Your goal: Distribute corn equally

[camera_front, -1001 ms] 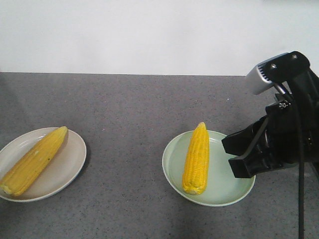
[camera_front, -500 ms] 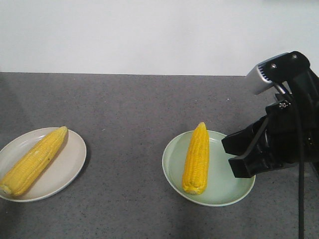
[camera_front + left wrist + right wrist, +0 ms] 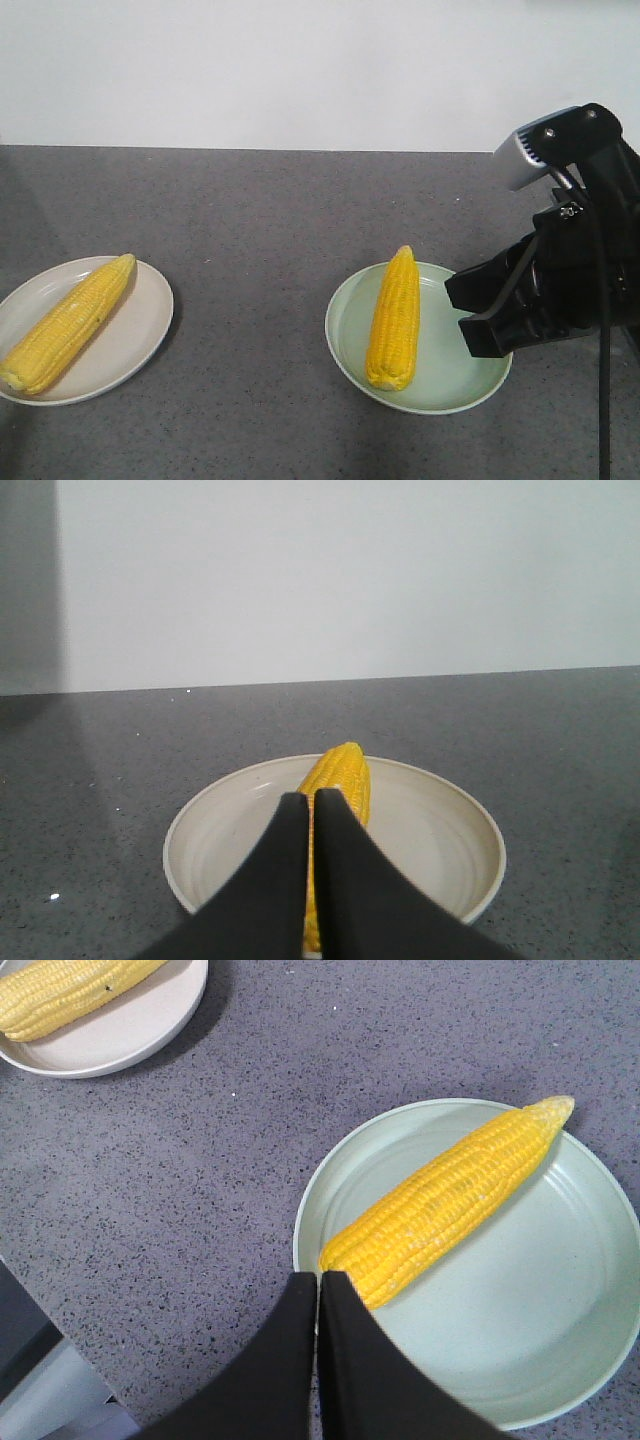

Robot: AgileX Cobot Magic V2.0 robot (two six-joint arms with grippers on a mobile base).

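Observation:
One corn cob [image 3: 65, 325] lies slantwise on a beige plate [image 3: 140, 335] at the left. Another corn cob [image 3: 393, 318] lies on a pale green plate [image 3: 450, 385] in the middle, tip pointing away. My right gripper [image 3: 458, 312] hovers over the green plate's right rim, shut and empty. In the right wrist view its tips [image 3: 320, 1276] are next to the butt end of the corn [image 3: 445, 1200] on the green plate [image 3: 560, 1360]. My left gripper [image 3: 310, 798] is shut and empty short of the beige plate [image 3: 440, 840], pointing level towards it and partly hiding its corn [image 3: 343, 775] in the left wrist view.
Both plates stand on a dark grey speckled countertop [image 3: 260, 220] with a white wall [image 3: 300, 70] behind. The right arm's black body and grey camera [image 3: 530, 150] fill the right side. A table edge with a grey surface below [image 3: 30, 1390] shows in the right wrist view.

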